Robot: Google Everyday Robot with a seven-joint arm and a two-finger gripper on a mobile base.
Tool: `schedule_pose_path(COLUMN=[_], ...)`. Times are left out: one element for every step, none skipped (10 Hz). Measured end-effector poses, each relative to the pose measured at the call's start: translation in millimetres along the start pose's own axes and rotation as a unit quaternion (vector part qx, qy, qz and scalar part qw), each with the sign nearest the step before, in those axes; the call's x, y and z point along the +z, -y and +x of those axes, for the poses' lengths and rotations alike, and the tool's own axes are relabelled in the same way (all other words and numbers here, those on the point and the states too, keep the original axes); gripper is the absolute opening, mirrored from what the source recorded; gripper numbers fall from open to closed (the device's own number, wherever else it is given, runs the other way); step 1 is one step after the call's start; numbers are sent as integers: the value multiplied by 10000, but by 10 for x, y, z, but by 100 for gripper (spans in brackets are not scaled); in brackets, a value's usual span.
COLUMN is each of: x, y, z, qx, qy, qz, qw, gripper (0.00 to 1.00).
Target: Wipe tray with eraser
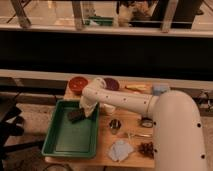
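The large green tray [67,141] lies on the left part of the wooden table. The dark eraser [76,115] rests on the tray floor near the middle of its far end. My white arm reaches across from the right, and my gripper [86,109] is down over the tray, right at the eraser's right end and touching it.
A red bowl [78,83] and a dark purple bowl [111,84] stand behind the tray. A small metal cup [115,124], a light grey-blue cloth [120,150], a bunch of dark grapes [146,149], a yellow item [135,88] and a pale blue block [161,89] lie to the right.
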Motion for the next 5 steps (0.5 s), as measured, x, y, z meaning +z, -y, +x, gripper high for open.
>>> schedule_pose_path(x=[38, 53, 54, 35, -13], y=[86, 116, 125, 99, 43], z=[-150, -248, -318, -377, -437], qx=[-90, -152, -196, -226, -259], qy=[91, 157, 201, 225, 209], qz=[48, 76, 106, 142, 177], qw=[9999, 9997, 9995, 9994, 9993], gripper=[2, 2, 2, 2, 2])
